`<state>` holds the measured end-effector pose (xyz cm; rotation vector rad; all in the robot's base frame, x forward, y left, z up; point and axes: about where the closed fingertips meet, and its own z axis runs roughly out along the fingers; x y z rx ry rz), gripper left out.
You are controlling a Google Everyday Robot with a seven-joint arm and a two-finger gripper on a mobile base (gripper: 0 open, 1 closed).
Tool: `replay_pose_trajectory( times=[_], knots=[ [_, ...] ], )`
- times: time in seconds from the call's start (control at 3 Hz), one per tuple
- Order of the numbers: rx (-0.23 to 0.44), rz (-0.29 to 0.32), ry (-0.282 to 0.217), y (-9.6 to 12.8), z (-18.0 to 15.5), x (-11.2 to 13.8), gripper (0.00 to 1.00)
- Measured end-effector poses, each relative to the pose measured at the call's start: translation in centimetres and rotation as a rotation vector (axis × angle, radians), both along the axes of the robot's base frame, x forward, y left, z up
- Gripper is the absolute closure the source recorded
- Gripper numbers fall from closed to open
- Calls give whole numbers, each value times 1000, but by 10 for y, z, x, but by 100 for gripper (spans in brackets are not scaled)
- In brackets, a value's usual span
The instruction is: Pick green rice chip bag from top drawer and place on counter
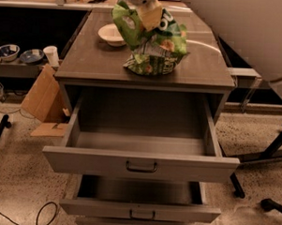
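Observation:
The green rice chip bag point(153, 42) is bright light green and crumpled, and hangs over the middle of the counter point(87, 60), its lower end touching or just above the surface. My gripper point(149, 15) comes down from the top of the view and is shut on the bag's upper part. The top drawer point(138, 163) stands pulled fully open below, with nothing showing inside it, its dark loop handle facing me.
A white bowl point(111, 34) sits on the counter just left of the bag. My white arm fills the upper right. The second drawer point(139, 210) is also partly open. A cardboard piece point(41, 98), a cup and bowls stand at the left; chair legs at the right.

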<state>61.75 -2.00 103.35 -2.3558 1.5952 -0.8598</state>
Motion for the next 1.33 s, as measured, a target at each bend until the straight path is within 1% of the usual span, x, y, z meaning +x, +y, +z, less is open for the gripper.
replay_pose_trajectory(
  times=[0.33,0.67,1.0,1.33],
  knots=[
    [32,-63,-42,-3,9,25,100],
    [65,-135,-86,-3,9,48,100],
    [82,-223,-134,0,6,79,100],
    [78,-264,-152,2,4,97,100]
  ],
)
